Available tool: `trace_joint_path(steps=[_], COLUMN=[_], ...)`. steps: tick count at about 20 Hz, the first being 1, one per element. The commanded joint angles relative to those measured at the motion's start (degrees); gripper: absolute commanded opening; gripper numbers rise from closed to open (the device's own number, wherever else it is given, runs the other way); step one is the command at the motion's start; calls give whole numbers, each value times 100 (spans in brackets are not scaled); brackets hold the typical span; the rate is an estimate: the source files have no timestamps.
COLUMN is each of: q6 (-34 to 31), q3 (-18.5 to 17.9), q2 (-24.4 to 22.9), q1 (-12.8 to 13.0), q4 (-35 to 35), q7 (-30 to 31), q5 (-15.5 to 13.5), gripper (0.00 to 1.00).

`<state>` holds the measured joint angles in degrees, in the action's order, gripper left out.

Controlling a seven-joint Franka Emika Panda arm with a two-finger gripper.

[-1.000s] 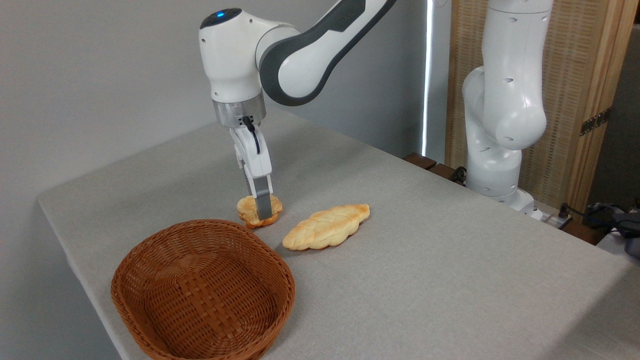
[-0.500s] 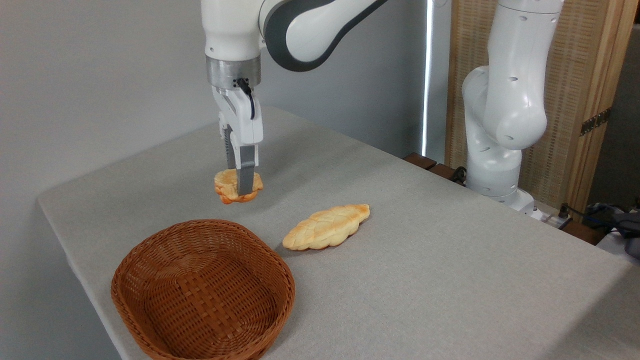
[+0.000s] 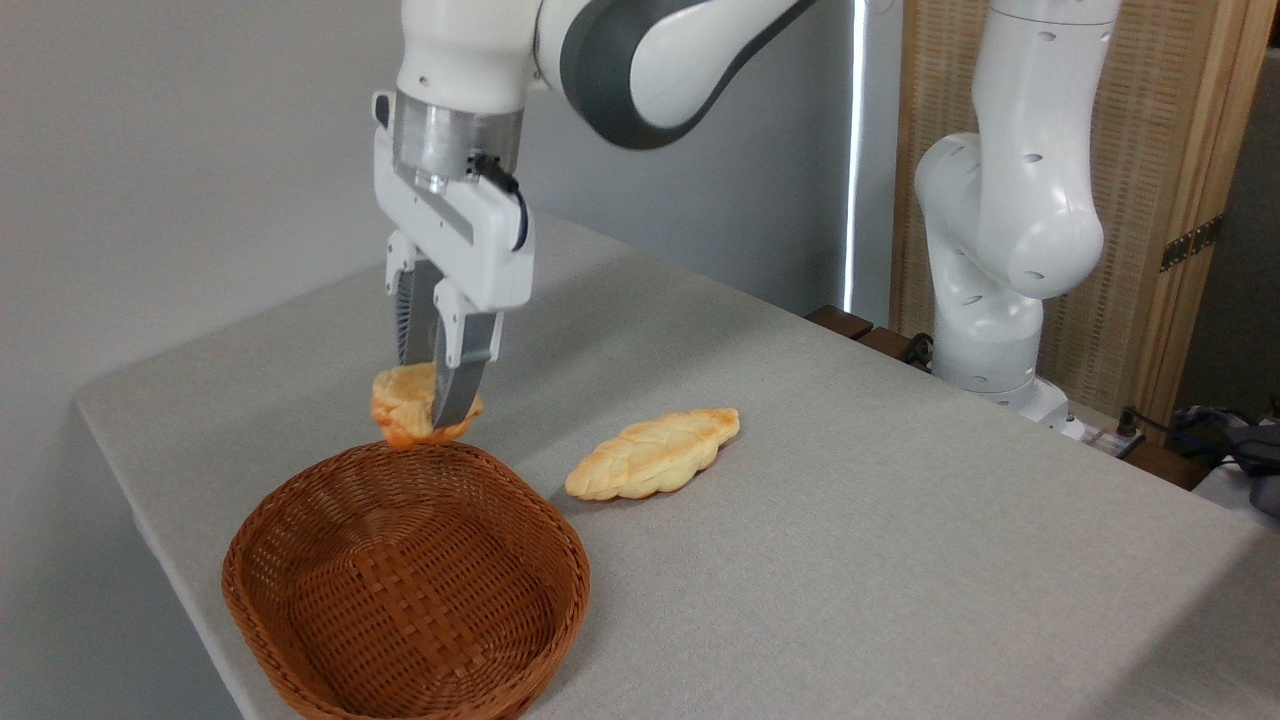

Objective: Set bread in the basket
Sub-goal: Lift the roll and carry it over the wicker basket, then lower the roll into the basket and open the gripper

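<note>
I see gripper [image 3: 432, 395] pinching bread [image 3: 408, 416] between both fingers, pointing down. Bread off table [image 3: 900, 540], hanging in air above far rim of basket [image 3: 300, 560], not inside. I see basket empty, at near left table corner. Braided loaf [image 3: 652, 454] flat on cloth just right of basket, apart from it. Arm base [image 3: 985, 350] at far right edge.

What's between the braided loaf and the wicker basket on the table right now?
Nothing. In the fixed camera view, only a narrow strip of bare grey tablecloth separates the braided loaf from the wicker basket. The bun hangs in the gripper above the basket's far rim.
</note>
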<state>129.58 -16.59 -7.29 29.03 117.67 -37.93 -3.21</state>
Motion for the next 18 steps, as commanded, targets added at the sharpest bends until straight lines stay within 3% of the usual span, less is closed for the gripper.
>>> trace_joint_path(steps=[1, 2, 6, 8, 18], q6=[532, 734, 1209, 1429, 1448], q3=[-37, -37, -37, -19, 16], q2=[490, 596, 895, 1071, 1212], q1=[41, 33, 41, 50, 59], q4=[-113, -113, -113, -113, -113], q7=[48, 66, 66, 84, 102], q5=[-145, -206, -505, -540, -549], gripper=[72, 79, 82, 100, 100])
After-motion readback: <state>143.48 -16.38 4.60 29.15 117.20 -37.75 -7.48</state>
